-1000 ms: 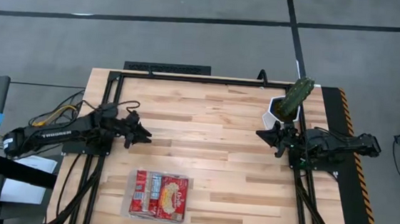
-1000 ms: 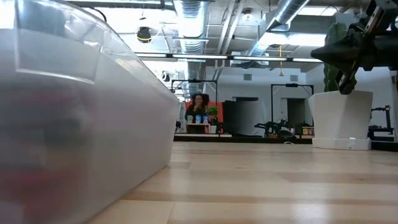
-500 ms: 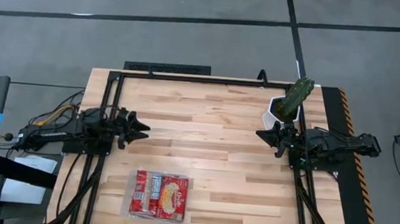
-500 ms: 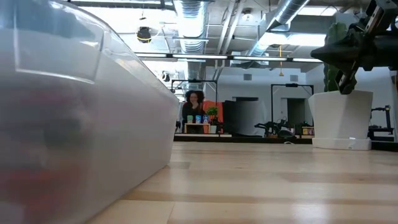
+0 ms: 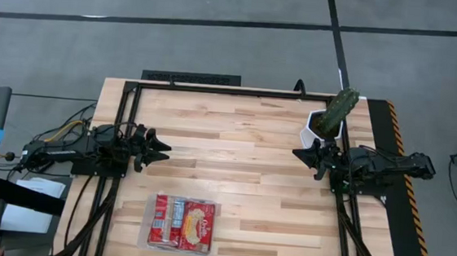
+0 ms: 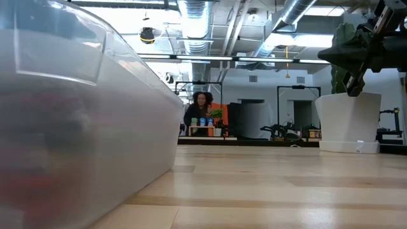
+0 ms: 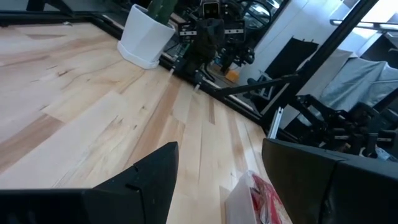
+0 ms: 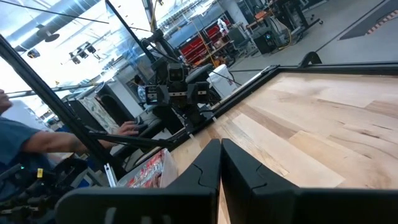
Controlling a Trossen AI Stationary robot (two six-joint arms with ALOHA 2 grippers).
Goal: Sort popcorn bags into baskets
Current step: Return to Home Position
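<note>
Popcorn bags (image 5: 182, 222) lie together inside the clear tray (image 5: 144, 234).

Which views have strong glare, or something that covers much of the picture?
Low view: the clear bin wall covers the left half, and ceiling lights glare above. Right wrist view: the room's ceiling is washed out bright. High view: even light, popcorn bags plainly seen.

Overhead straight down on the table (image 5: 235, 145); low view level, close against the tray (image 6: 76, 127); wrist views across it.
</note>
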